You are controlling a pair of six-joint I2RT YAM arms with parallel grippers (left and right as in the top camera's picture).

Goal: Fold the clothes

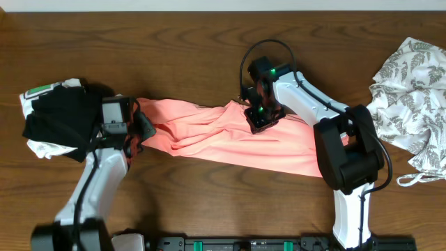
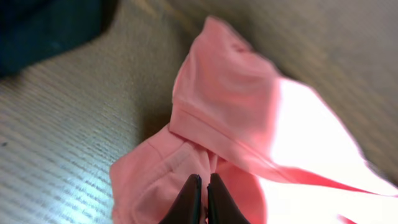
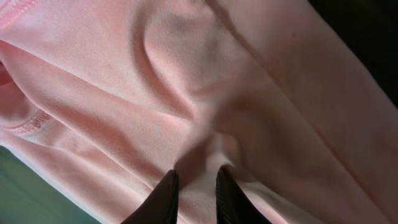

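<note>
The salmon-pink T-shirt (image 1: 209, 136) lies stretched in a crumpled band across the middle of the wooden table. My left gripper (image 1: 143, 125) is at its left end. In the left wrist view the gripper (image 2: 204, 180) is shut on a bunched hem of the pink fabric (image 2: 224, 93), lifted a little off the wood. My right gripper (image 1: 256, 122) presses down on the shirt's upper edge near the middle. In the right wrist view its narrowly parted fingers (image 3: 196, 177) stand at the pink cloth (image 3: 186, 74).
A black-and-white bundle (image 1: 59, 115) lies at the far left, just beside the left arm; its dark edge (image 2: 43, 25) shows in the left wrist view. A white grey-leaf-print garment (image 1: 411, 84) lies at the right edge. Bare wood (image 1: 174, 49) runs along the back.
</note>
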